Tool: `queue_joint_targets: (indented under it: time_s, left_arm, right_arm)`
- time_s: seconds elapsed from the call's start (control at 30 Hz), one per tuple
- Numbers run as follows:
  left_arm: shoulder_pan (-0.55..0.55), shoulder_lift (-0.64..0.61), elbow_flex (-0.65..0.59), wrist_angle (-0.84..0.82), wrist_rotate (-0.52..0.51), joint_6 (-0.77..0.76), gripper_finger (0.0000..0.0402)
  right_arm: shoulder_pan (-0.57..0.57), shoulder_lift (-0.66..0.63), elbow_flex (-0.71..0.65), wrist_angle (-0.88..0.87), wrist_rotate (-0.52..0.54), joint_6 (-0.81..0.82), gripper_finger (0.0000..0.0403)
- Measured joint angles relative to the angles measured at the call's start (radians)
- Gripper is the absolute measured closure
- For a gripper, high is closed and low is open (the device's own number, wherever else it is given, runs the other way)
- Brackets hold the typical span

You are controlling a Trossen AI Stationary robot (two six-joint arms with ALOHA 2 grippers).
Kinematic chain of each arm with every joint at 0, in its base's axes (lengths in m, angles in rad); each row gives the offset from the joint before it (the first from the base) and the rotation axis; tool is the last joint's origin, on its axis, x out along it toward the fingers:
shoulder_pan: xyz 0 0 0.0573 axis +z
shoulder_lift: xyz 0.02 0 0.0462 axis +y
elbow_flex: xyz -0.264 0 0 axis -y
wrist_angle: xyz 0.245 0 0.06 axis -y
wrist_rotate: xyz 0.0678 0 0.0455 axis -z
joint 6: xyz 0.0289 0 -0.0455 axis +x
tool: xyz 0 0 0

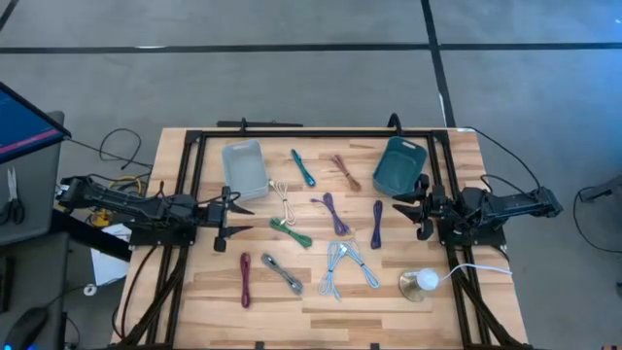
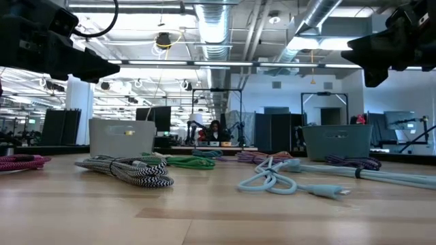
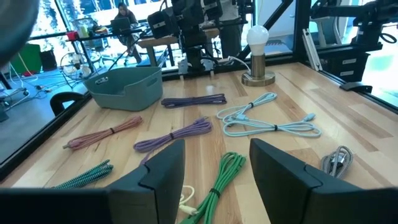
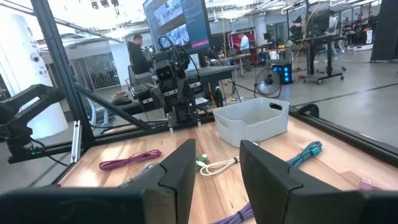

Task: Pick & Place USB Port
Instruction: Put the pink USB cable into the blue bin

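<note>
We look straight down on a wooden table (image 1: 194, 282) strewn with bundled USB cables. Our left hand (image 1: 240, 219) hovers at the 9 o'clock edge with its fingers spread, holding nothing. Our right hand (image 1: 408, 206) waits at the 3 o'clock edge, fingers likewise spread and empty.

A pale grey bin (image 1: 244, 167) sits toward 11 o'clock and a teal bin (image 1: 398, 164) toward 1 o'clock. Between them lie a teal cable (image 1: 302, 167) and a brown cable (image 1: 345, 172). Near the centre are a cream cable (image 1: 283, 200), a green cable (image 1: 292, 232), a lilac cable (image 1: 332, 213) and a dark purple cable (image 1: 376, 224). The green cable lies closest to our left hand, just in front of its fingers. Toward 6 o'clock rest a magenta cable (image 1: 245, 279), a grey braided cable (image 1: 281, 273) and a light blue cable (image 1: 348, 264). A lamp (image 1: 421, 283) with a bare bulb stands near 5 o'clock.
</note>
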Motion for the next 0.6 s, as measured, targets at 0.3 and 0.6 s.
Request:
queue_joint_targets:
  time_s: [0.3, 0.6]
  left_arm:
    - [0.000, 0.000, 0.000, 0.004, -0.004, 0.017, 0.0220]
    - [0.000, 0.000, 0.000, 0.004, -0.004, 0.011, 0.0220]
  right_arm:
    - [0.000, 0.000, 0.000, 0.000, 0.000, 0.000, 0.0285]
    - [0.000, 0.000, 0.000, 0.000, 0.001, -0.001, 0.0285]
